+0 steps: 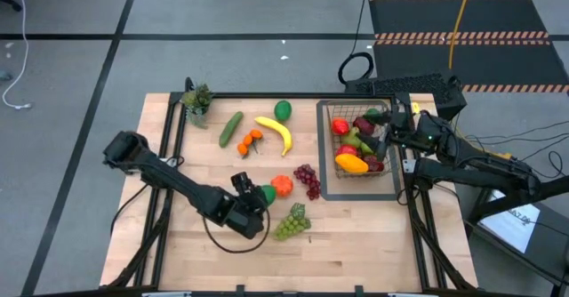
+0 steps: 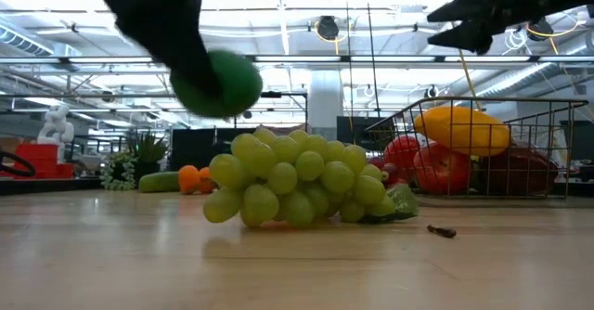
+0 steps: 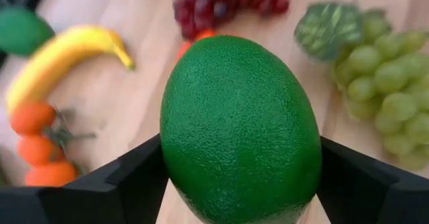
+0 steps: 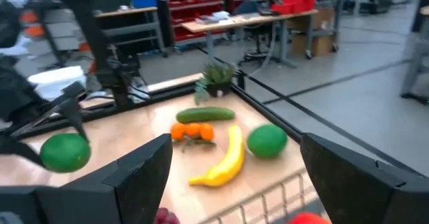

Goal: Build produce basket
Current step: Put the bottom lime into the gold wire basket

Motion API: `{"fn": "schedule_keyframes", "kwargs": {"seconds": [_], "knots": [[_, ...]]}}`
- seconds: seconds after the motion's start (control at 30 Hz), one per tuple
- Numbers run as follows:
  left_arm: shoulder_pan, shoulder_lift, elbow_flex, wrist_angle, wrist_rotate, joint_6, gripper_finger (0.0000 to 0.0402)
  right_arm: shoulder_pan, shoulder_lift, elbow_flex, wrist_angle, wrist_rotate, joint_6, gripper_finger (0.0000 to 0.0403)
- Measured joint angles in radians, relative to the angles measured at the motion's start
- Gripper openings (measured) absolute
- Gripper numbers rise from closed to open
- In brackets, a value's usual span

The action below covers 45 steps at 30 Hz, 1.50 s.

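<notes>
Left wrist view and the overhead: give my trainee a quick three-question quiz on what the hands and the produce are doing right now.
1. True or false: the left hand is shut on a green lime.
2. Which lies outside the basket on the table? A) banana B) yellow mango C) red apple
3. Fill in: the right hand hangs open over the ______.

Key:
1. True. Its fingers press both sides of the lime, lifted clear of the table in the low view.
2. A.
3. Basket.
</notes>
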Motion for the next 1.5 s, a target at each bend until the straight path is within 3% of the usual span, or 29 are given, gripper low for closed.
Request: {"fn": "schedule_keyframes", "kwargs": {"seconds": [0.17, 0.37, 0.63, 0.97, 1.5], "knots": [[0.005, -0.082, 0.0, 0.025, -0.023, 0.132, 0.03, 0.053, 0.046, 0.0, 0.076, 0.004, -0.008, 0.0322], [0.005, -0.171, 0.0, 0.058, -0.092, 0.362, 0.031, 0.085, 0.09, 0.0, 0.109, 0.009, -0.018, 0.0322], [0.01, -0.243, 0.0, 0.144, -0.155, 0.854, 0.0318, 0.113, 0.116, 0.0, 0.142, 0.011, -0.051, 0.0322], [0.013, -0.257, 0.0, 0.262, -0.155, 1.417, 0.0319, 0.142, 0.118, 0.0, 0.165, 0.012, -0.085, 0.0322], [0.024, -0.257, 0.0, 0.324, -0.153, 1.814, 0.0319, 0.141, 0.118, 0.0, 0.165, 0.012, -0.085, 0.0322]]}}
